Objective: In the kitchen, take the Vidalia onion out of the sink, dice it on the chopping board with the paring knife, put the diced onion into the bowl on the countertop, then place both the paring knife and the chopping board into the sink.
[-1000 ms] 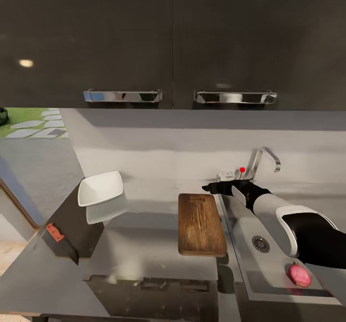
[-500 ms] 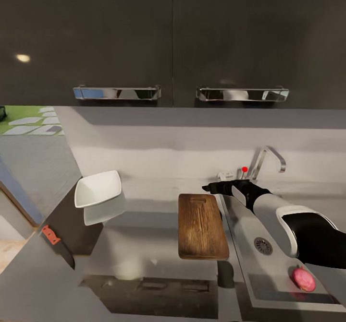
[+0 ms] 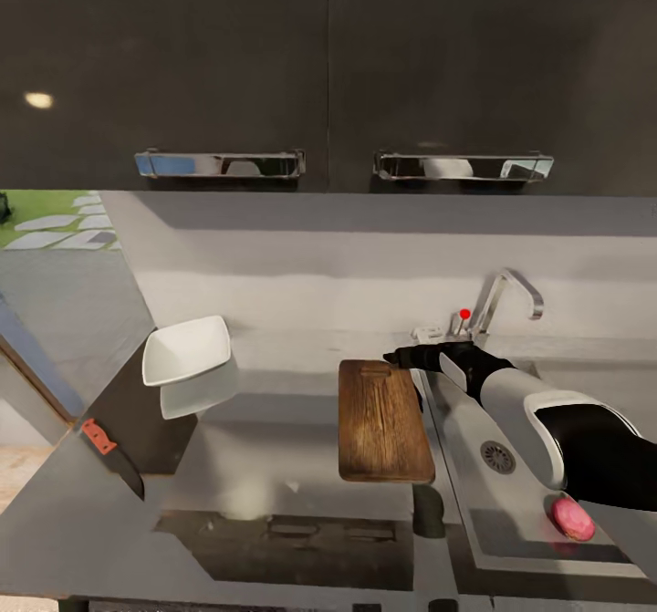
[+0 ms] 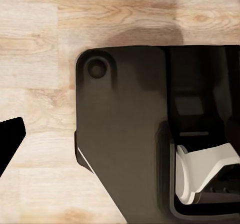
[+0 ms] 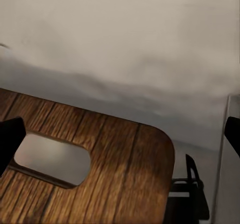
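Note:
The pinkish Vidalia onion (image 3: 572, 518) lies in the near corner of the grey sink (image 3: 456, 466), close to the drain. Left of the sink, the dark wooden chopping board (image 3: 383, 420) rests on the countertop (image 3: 265, 466). My right gripper (image 3: 401, 357) hovers open over the board's far end, nothing between its fingers. In the right wrist view the board (image 5: 120, 174) and its handle slot sit just below the spread right gripper (image 5: 120, 134). The white bowl (image 3: 187, 352) stands at the left. The paring knife (image 3: 109, 455), red-handled, lies nearer, at the counter's left end.
Dark wall cabinets (image 3: 328, 65) with chrome handles hang above the counter. A chrome tap (image 3: 506, 297) with a red dot stands behind the sink. The left wrist view looks down on a wooden floor (image 4: 100, 23) and my dark base (image 4: 125, 134), one fingertip (image 4: 10, 139) at the edge.
The whole picture has shifted slightly, so the camera moved. My right arm holds the same pose over the board's far end. Nothing was grasped or released.

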